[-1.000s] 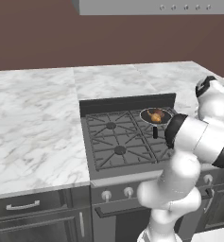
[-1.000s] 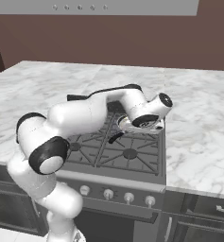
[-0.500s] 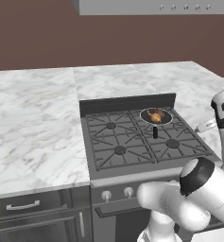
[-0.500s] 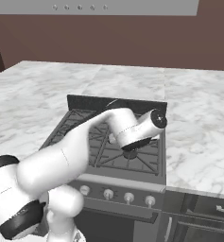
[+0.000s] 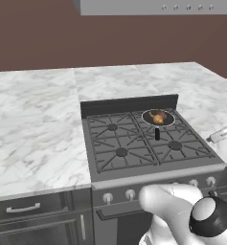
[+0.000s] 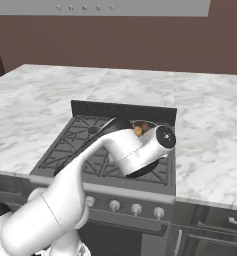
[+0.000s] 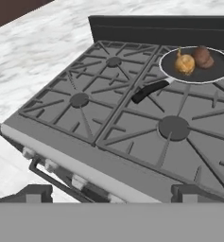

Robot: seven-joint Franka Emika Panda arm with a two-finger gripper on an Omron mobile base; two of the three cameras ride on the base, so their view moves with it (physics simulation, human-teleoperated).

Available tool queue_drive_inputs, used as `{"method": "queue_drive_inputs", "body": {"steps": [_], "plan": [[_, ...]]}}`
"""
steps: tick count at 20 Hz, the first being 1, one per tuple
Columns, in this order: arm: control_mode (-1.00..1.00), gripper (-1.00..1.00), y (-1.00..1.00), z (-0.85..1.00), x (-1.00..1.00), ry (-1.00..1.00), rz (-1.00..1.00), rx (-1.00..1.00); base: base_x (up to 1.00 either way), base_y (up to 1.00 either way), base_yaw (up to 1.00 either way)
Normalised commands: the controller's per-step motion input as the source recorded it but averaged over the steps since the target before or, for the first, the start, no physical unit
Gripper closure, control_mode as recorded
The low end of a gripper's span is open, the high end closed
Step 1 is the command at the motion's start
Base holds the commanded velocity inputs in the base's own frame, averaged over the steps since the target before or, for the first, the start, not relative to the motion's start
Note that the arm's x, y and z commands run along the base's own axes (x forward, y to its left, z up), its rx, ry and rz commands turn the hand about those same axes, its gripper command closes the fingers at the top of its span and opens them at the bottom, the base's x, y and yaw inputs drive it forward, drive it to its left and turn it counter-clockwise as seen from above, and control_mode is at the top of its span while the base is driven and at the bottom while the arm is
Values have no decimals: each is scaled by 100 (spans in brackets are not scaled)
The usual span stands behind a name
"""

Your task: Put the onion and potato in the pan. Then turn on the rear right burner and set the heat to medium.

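Note:
The pan [image 7: 197, 66] sits on the rear right burner of the stove, its black handle [image 7: 149, 90] pointing toward the front. Inside it lie the golden-tan onion [image 7: 185, 63] and, to its right, the darker reddish-brown potato [image 7: 203, 56]. The burner ring itself is hidden under the pan [image 5: 158, 117]. My gripper [image 7: 111, 194] hovers over the stove's front edge, open and holding nothing, well back from the pan. In the right base view my wrist covers most of the pan, and the onion [image 6: 138, 131] peeks out behind it.
A row of knobs [image 5: 130, 194] runs along the stove's front panel, also seen as knobs [image 7: 49, 165] below the hand. The front right burner [image 7: 174, 126] and both left burners are bare. Marble counter [image 5: 33, 124] flanks the stove; a dark backguard [image 5: 129, 104] stands behind it.
My arm has swung away from the pan and dropped low toward the stove's front. The onion and potato stay in the pan.

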Motion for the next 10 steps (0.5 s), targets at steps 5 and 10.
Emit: {"method": "queue_drive_inputs", "body": {"steps": [5, 10], "plan": [[-100, -100, 1, -1, -52, -6, 0, 0, 0, 0, 0], [-100, -100, 0, -1, -34, -1, 0, 0, 0, 0, 0]]}}
